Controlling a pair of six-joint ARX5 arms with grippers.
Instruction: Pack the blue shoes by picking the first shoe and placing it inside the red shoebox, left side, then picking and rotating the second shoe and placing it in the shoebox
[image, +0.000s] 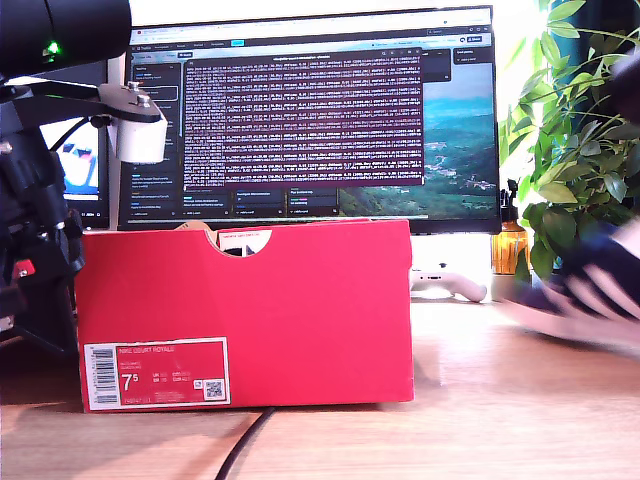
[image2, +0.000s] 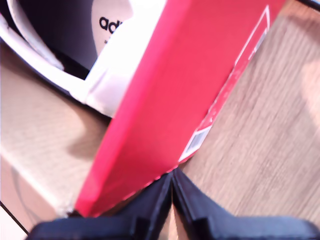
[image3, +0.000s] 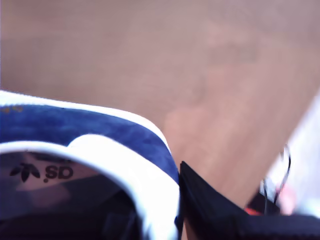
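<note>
The red shoebox (image: 250, 310) stands on the wooden table towards the exterior view's left, label side facing the camera. One blue shoe (image2: 65, 30) lies inside the shoebox (image2: 185, 85), its white lining showing. My first gripper (image2: 172, 195) hangs shut and empty just over the box's outer wall. Its black arm (image: 35, 220) is at the exterior view's left. The other blue shoe (image3: 100, 130) is held by its heel collar in my second gripper (image3: 165, 200). In the exterior view that shoe (image: 585, 290) is a moving blur above the table at the right.
A large monitor (image: 310, 110) stands behind the box. A leafy plant (image: 580, 130), an amber bottle (image: 510, 245) and a white controller (image: 450, 285) sit at the back of the exterior view's right. A black cable (image: 245, 445) runs from under the box to the front edge.
</note>
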